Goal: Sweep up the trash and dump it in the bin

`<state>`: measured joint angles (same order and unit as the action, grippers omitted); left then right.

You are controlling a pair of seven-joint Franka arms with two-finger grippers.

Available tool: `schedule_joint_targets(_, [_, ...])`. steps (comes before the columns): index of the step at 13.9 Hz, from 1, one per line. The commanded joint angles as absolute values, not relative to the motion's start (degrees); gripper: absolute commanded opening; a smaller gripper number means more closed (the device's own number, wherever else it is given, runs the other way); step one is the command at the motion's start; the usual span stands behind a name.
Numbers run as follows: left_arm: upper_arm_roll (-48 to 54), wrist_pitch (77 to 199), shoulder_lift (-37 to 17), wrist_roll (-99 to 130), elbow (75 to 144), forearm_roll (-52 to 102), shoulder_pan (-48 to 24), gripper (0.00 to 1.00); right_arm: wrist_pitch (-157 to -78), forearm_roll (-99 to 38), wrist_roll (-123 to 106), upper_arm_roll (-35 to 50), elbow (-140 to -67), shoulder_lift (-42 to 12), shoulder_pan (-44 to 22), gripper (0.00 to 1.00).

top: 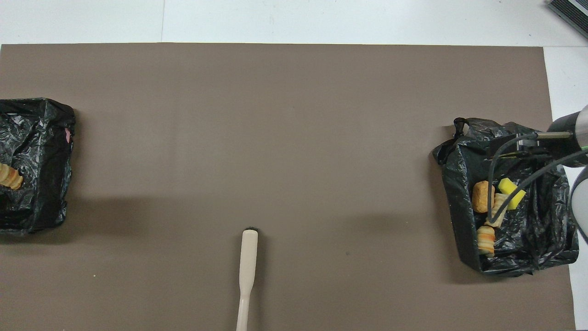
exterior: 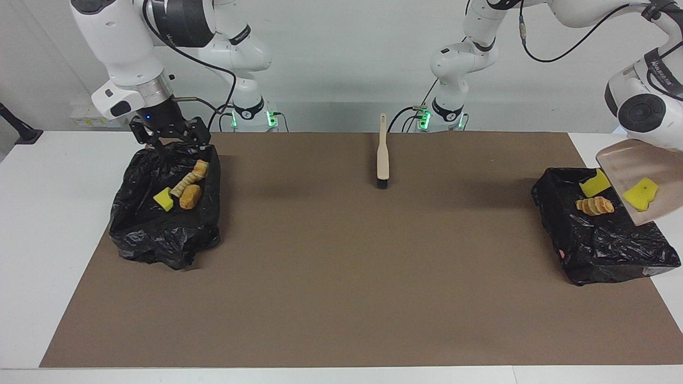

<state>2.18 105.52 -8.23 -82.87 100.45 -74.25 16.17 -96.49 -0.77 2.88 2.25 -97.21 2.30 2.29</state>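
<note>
Two black-lined bins stand at the table's ends. The bin [exterior: 160, 240] at the right arm's end holds trash: a yellow sponge chunk [exterior: 164, 199] and tan bread-like lumps [exterior: 190, 196]. My right gripper [exterior: 169, 140] hangs open and empty over that bin's edge nearest the robots. Over the other bin [exterior: 603, 250], my left arm holds the beige dustpan [exterior: 659, 170] steeply tilted; its fingers are out of view. One yellow chunk [exterior: 642, 193] lies on the pan. A yellow chunk [exterior: 595, 184] and a bread lump [exterior: 594, 206] lie in the bin below.
The beige brush [exterior: 382, 154] lies on the brown mat [exterior: 341, 277] near the robots, midway between the arms, bristles pointing away from them. In the overhead view the brush [top: 248, 271] lies at the bottom middle.
</note>
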Motion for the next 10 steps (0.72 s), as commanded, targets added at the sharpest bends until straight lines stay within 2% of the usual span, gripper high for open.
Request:
schedule_joint_targets(1, [1.5, 105.0, -5.2, -80.2, 104.2, -78.2, 15.6, 0.0, -96.0, -1.6, 2.6, 2.5, -98.3, 3.5, 2.8, 1.0])
schedule_joint_targets(4, [1.5, 103.5, -5.0, -80.2, 104.2, -79.7, 15.0, 0.0, -96.0, -1.6, 2.6, 2.5, -98.3, 3.5, 2.9, 1.0])
schedule_joint_targets(10, [1.5, 94.1, -2.9, -78.6, 107.5, -84.1, 7.2, 0.0, -96.0, -1.6, 2.6, 2.5, -98.3, 3.4, 2.9, 1.0])
